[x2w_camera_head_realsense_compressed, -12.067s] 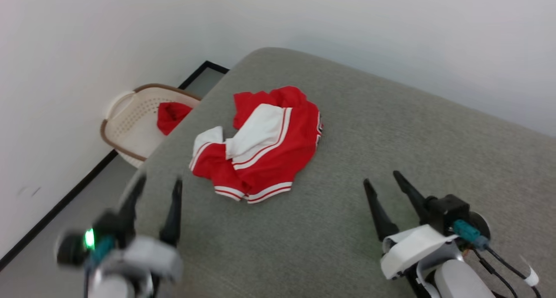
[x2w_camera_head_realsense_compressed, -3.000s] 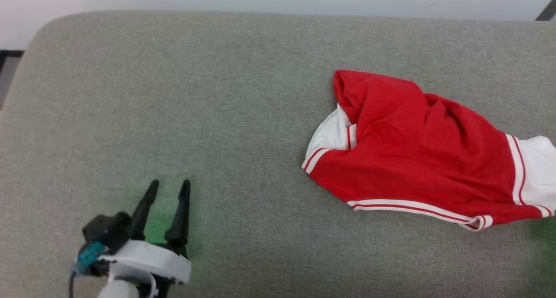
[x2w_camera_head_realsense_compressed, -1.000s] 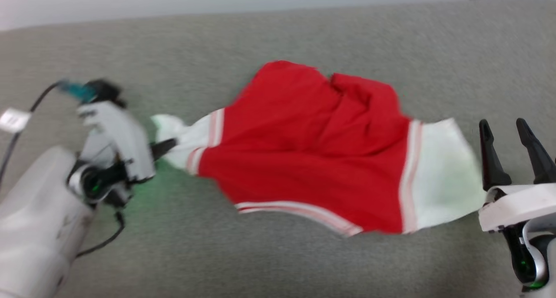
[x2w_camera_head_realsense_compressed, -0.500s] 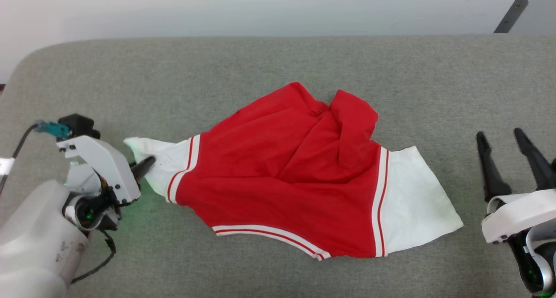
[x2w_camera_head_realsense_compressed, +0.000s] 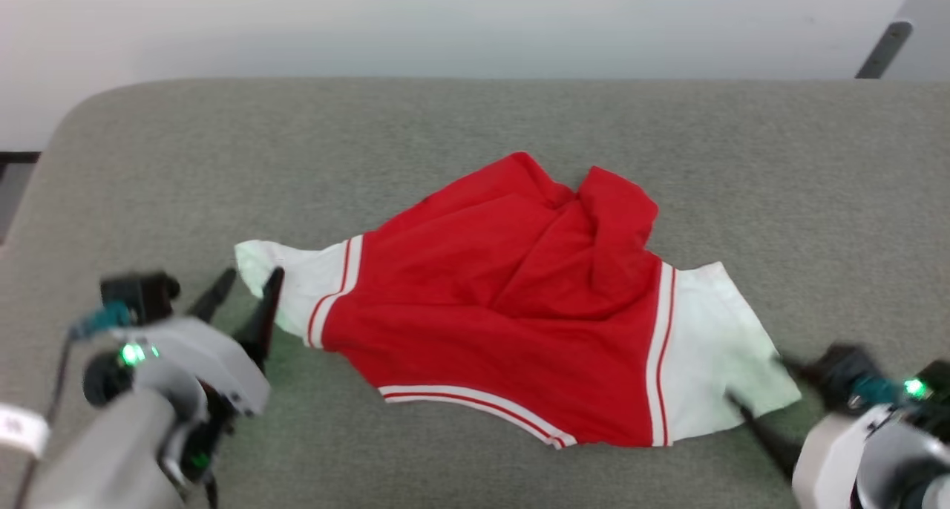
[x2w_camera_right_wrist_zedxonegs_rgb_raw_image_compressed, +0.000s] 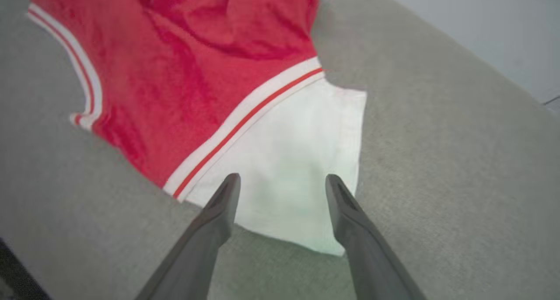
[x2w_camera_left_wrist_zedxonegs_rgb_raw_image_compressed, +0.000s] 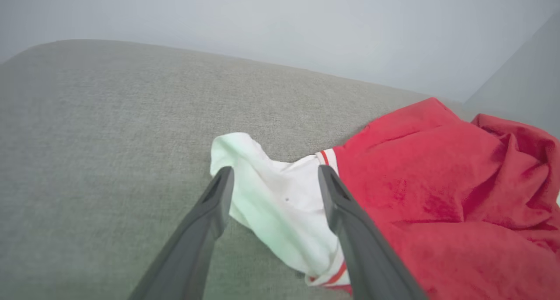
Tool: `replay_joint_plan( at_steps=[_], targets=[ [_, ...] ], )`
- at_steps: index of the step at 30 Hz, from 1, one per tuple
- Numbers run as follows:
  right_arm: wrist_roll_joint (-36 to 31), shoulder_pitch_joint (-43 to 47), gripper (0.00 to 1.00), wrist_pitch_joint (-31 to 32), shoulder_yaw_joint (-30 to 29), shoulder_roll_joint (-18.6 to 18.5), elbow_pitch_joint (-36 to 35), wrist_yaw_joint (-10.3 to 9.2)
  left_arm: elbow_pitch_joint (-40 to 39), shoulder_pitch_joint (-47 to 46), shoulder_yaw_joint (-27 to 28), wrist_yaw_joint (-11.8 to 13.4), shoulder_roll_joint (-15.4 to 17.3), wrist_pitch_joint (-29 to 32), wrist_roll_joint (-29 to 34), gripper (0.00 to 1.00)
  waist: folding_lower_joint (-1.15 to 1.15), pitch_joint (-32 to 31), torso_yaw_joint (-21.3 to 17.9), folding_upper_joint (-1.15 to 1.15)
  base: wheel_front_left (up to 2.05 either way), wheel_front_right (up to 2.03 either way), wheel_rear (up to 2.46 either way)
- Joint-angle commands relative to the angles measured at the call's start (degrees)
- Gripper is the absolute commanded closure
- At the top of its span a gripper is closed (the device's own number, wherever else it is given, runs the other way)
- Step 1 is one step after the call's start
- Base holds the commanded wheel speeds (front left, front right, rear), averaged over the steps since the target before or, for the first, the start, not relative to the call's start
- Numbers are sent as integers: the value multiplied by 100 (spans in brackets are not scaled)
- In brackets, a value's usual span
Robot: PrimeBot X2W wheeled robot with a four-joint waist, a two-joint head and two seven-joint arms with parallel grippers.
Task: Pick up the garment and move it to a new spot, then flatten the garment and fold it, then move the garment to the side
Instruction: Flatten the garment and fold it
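Since half a second ago the left gripper (x2w_camera_head_realsense_compressed: 249, 283) has stayed open by the left sleeve's tip and its fingers still stand spread. In the left wrist view the sleeve's end lies between them (x2w_camera_left_wrist_zedxonegs_rgb_raw_image_compressed: 275, 173); I cannot tell whether they touch it. The right gripper (x2w_camera_head_realsense_compressed: 764, 386), blurred in the head view, has swung in towards the right sleeve, and in its own wrist view it shows its fingers wide apart over that sleeve's corner (x2w_camera_right_wrist_zedxonegs_rgb_raw_image_compressed: 282, 179).

The grey cushion (x2w_camera_head_realsense_compressed: 475, 116) ends at a pale wall (x2w_camera_head_realsense_compressed: 445, 19) on the far side, with a rounded corner at far left. Bare cloth surrounds the garment (x2w_camera_head_realsense_compressed: 512, 301), widest at left and far side.

The garment lies mid-cushion, stretched left to right. Its red body is rumpled into folds at the far middle, a white sleeve lies at each end, and the striped hem slants along the near side.
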Motion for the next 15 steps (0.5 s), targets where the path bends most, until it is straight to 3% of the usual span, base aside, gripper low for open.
replay_joint_plan(
  at_steps=[1, 6, 9, 15],
  targets=[
    [158, 1, 0, 101, 218, -132, -67, -6, -95, 161, 53, 118, -39, -107, 57, 0, 0, -33, 114, 0, 0, 0, 0],
    [594, -319, 0, 628, 1167, -985, -269, -5, -811, 831, 286, 707, -182, -335, 588, 0, 0, 4, 416, 0, 0, 0, 0],
    [653, -572, 0, 822, 1630, -1346, -288, -6, -1340, 1205, 631, 925, -349, -340, 1014, 0, 0, 83, 621, 0, 0, 0, 0],
    [721, -1093, 0, 979, 2530, -1795, -158, -6, -1843, 1597, 1043, 927, -620, -336, 1613, 0, 0, 296, 1001, 0, 0, 0, 0]
  ],
)
